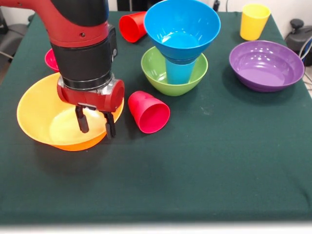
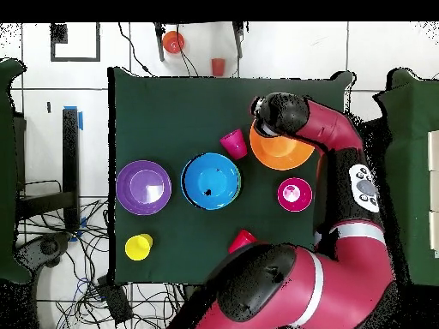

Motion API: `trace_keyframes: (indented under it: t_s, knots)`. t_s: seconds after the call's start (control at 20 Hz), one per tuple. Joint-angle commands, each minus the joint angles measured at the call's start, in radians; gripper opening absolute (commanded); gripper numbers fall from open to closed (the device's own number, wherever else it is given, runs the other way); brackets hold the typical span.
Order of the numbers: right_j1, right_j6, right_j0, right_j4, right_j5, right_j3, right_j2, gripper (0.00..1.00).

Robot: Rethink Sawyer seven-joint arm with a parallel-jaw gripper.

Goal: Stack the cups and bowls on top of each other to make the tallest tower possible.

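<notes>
**Arm poised over the orange-yellow bowl**

The arm descends vertically, its gripper (image 1: 95, 121) at the orange-yellow bowl's rim, fingers apart and holding nothing. The tower (image 1: 179, 44) stands mid-table: green bowl (image 1: 153, 70), light blue cup (image 1: 178, 72), blue bowl (image 1: 182, 22) on top. A red cup (image 1: 148, 112) lies tipped beside the gripper. No legible writing shows.
</notes>
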Motion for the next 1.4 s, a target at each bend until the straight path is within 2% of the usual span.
trace_keyframes:
  t_s: [0.05, 0.3, 0.6, 1.0, 1.2, 1.4]
  knots:
    - [0.010, -0.036, -0.005, -0.031, 0.060, 0.042, 0.041, 1.00]
    - [0.018, -0.046, -0.004, -0.028, 0.097, 0.026, 0.040, 1.00]
    - [0.052, -0.059, 0.010, -0.028, 0.195, -0.074, 0.031, 1.00]
    - [0.046, -0.076, -0.002, -0.037, 0.161, -0.032, 0.049, 1.00]
    - [0.049, -0.101, -0.005, -0.046, 0.166, -0.037, 0.054, 1.00]
    - [0.065, -0.094, -0.002, -0.054, 0.130, -0.055, 0.052, 1.00]
